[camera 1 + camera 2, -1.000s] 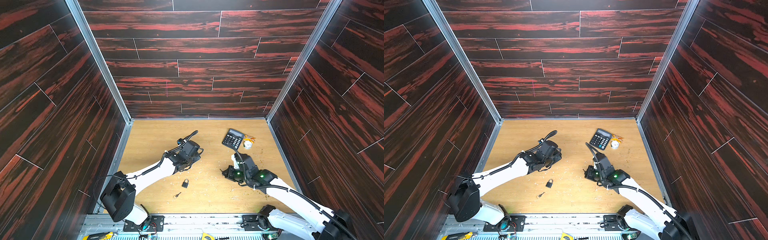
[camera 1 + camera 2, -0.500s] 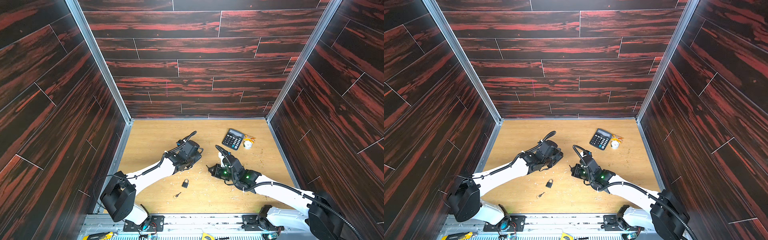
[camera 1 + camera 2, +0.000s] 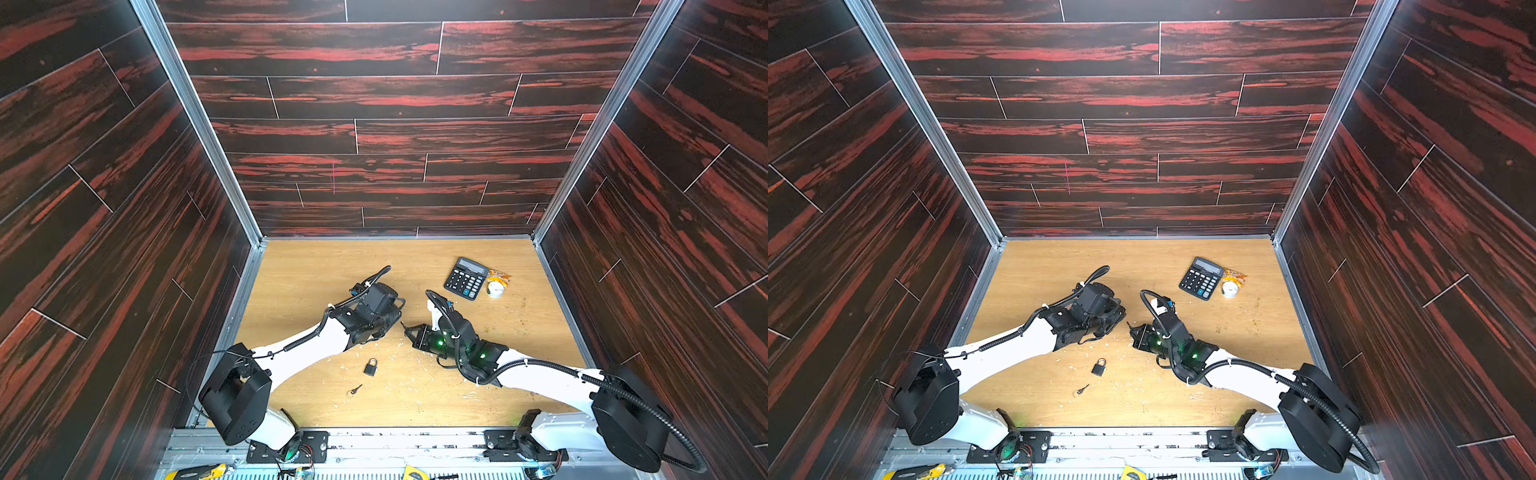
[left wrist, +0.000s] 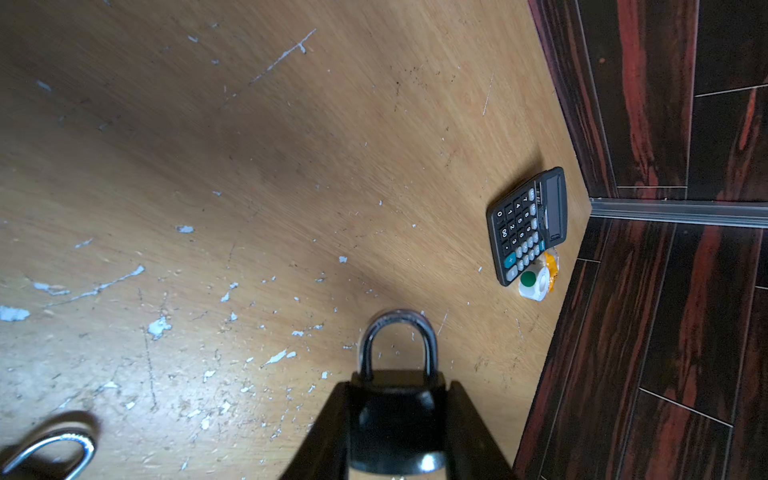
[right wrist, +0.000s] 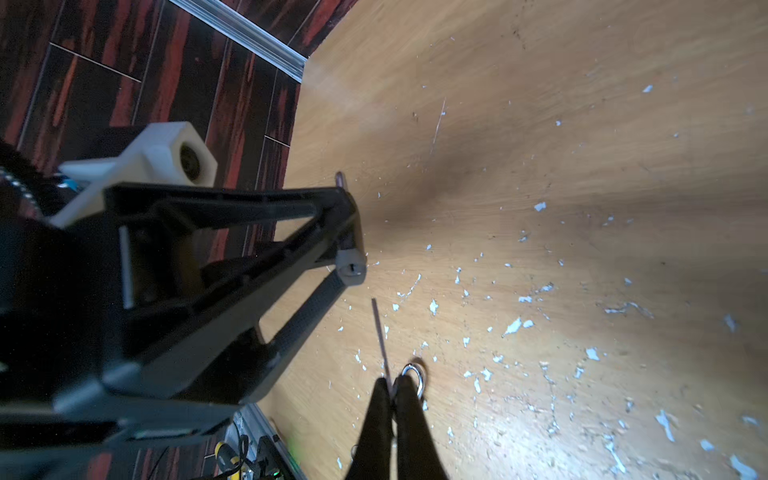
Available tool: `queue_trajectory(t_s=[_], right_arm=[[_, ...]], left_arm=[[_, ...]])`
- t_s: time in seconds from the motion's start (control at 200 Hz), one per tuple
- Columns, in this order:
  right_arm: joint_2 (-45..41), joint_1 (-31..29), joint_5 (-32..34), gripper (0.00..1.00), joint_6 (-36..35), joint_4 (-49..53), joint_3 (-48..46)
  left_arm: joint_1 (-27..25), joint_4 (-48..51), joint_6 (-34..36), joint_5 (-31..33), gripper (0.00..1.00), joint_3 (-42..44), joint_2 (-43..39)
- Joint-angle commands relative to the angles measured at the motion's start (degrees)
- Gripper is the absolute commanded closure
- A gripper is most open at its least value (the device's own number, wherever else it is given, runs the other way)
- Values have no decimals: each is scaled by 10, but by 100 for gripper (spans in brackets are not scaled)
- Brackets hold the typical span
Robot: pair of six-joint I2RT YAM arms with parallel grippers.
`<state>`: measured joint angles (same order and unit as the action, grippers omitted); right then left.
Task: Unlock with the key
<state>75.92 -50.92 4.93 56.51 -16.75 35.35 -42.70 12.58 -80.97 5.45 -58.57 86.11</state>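
My left gripper is shut on a black padlock by its body, and the silver shackle sticks out past the fingertips. In the right wrist view the padlock's grey underside with its keyhole faces my right gripper. That gripper is shut on a key. The key's thin blade points toward the keyhole and stops a short gap away. A silver ring shows beside the fingertips. In both top views the left gripper and the right gripper nearly meet at mid-table.
A second small padlock and a loose key lie on the wooden table in front of the grippers. A black calculator, a white tape roll and an orange wrapper sit at the back right. Dark walls enclose three sides.
My right arm has swung left across the table, bringing its gripper close to the left gripper. The left arm and its padlock have stayed put.
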Motion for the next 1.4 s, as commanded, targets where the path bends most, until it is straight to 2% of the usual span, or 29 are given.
queue_trajectory(t_s=[0.0, 0.776, 1.092, 1.398], right_arm=[[22, -6, 26, 100, 1, -8, 18], [39, -12, 12, 100, 9, -36, 29], [49, -13, 39, 100, 19, 3, 48], [66, -13, 24, 100, 22, -22, 47]], left_arm=[[4, -12, -18, 0, 100, 3, -20], [4, 7, -15, 25, 100, 7, -24], [3, 4, -20, 15, 100, 10, -28], [4, -4, -24, 10, 100, 10, -30]])
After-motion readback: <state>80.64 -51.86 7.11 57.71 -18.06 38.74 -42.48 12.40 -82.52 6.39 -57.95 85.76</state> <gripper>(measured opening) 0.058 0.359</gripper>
